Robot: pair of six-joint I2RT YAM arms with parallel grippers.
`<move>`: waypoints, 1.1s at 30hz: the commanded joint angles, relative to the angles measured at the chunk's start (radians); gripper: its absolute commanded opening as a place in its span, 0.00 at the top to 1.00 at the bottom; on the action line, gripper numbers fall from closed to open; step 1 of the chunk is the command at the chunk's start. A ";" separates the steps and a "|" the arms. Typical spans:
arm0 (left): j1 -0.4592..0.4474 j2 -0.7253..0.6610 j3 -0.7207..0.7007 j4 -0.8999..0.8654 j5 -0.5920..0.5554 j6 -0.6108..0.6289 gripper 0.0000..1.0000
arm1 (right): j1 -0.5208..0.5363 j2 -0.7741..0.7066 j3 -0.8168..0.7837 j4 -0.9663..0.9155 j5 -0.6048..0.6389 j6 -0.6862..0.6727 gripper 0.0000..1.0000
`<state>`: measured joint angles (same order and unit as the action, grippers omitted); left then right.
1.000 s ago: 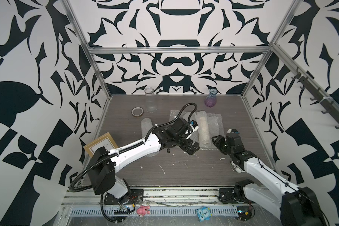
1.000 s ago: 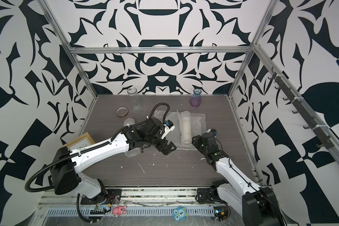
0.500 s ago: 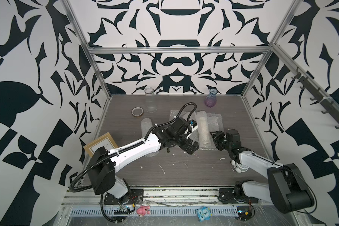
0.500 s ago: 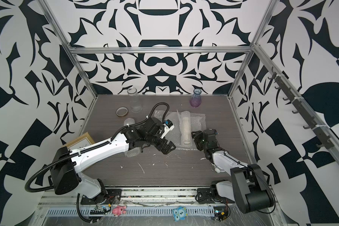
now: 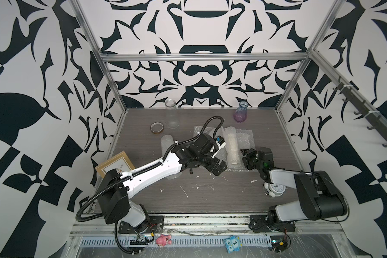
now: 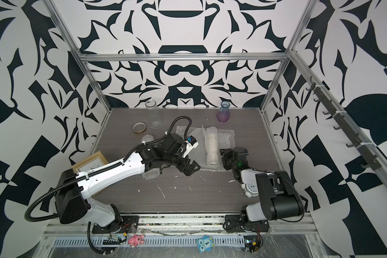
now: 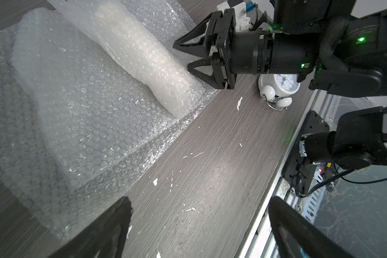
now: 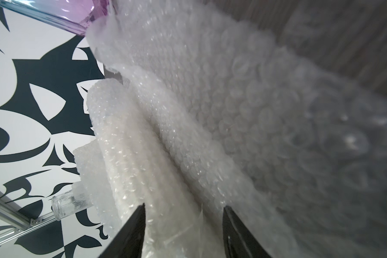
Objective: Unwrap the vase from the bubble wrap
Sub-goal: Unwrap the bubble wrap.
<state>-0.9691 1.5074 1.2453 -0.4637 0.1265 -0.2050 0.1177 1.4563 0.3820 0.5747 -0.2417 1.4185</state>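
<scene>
only a 1, on the blue toy (image 5: 232, 244)

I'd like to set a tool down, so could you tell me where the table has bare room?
The table is bare, but for white flecks, along the front between the left arm and the alarm clock, and at the back between the glass jar and the purple vase. The middle is crowded with the bubble wrap, the left gripper and the right gripper.
</scene>
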 commanded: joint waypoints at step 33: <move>-0.002 -0.030 0.023 -0.020 -0.029 0.018 0.01 | 0.013 -0.211 0.151 -0.272 0.076 -0.174 0.95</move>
<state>-0.9691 1.5074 1.2453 -0.4652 0.1085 -0.1898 0.1211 1.2747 0.4751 0.3748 -0.2008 1.3224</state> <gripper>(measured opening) 0.992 0.059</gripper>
